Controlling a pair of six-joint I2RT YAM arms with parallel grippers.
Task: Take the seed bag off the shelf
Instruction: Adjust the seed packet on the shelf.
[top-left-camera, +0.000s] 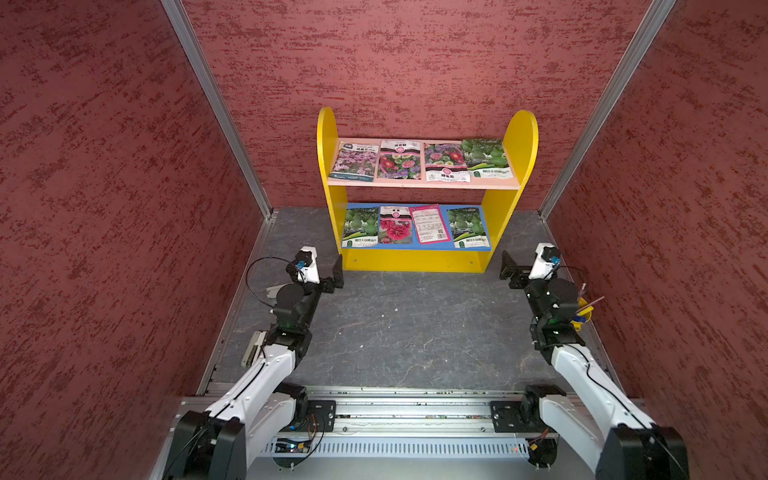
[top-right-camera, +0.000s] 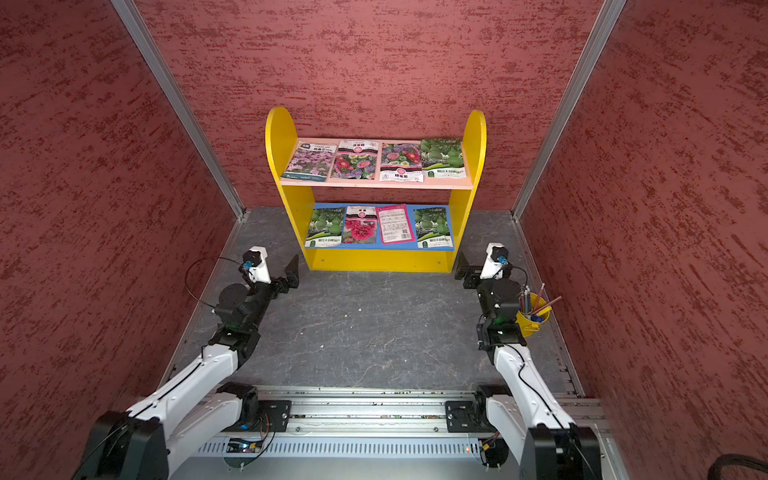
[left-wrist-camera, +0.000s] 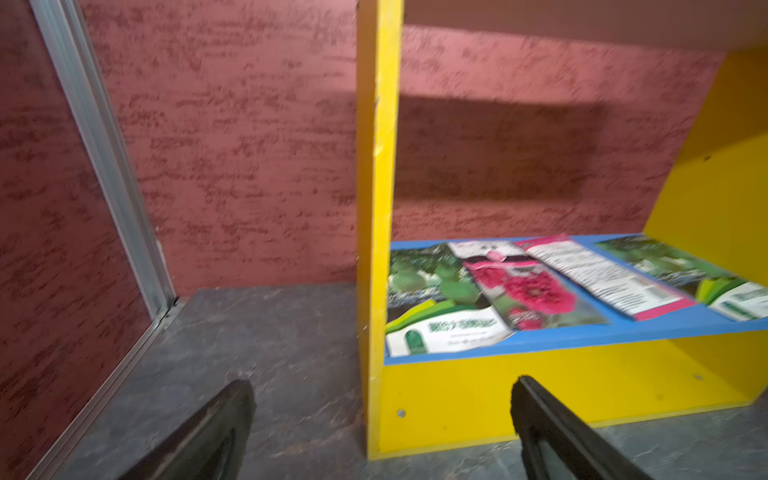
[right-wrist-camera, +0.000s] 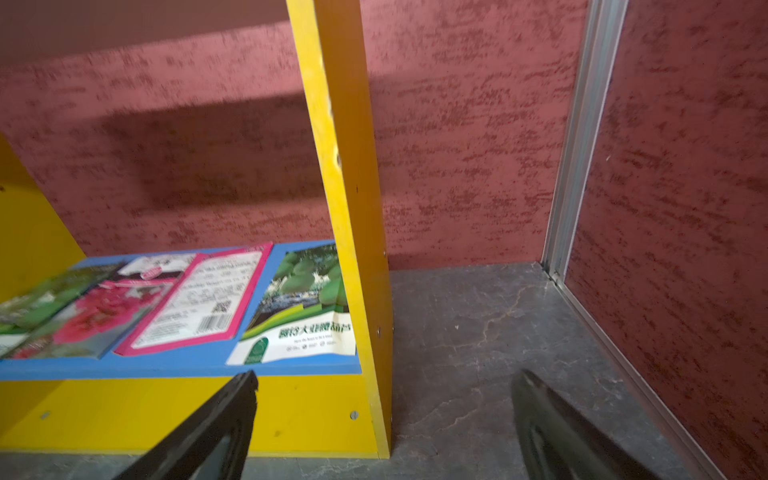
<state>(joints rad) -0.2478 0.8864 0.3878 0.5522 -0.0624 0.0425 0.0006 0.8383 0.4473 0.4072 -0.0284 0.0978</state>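
The shelf (top-left-camera: 332, 199) stands against the back wall, with yellow sides, a pink upper board (top-left-camera: 424, 183) and a blue lower board (top-left-camera: 415, 247). Several seed bags lie flat on each board, among them a green gourd packet (top-left-camera: 360, 227) at the lower left, a pink-edged one (top-left-camera: 430, 224) lying back side up, and another gourd packet (right-wrist-camera: 299, 307) at the lower right. My left gripper (top-left-camera: 334, 276) (left-wrist-camera: 384, 384) hangs open before the shelf's left foot. My right gripper (top-left-camera: 510, 274) (right-wrist-camera: 387, 375) hangs open before its right foot. Neither holds or touches anything.
Red textured walls (top-left-camera: 104, 208) close in the left, right and back. A yellow cup of pencils (top-right-camera: 532, 316) stands by the right arm near the right wall. The dark grey floor (top-left-camera: 415, 324) stretches from the shelf to the metal rail (top-left-camera: 415, 415) at the front.
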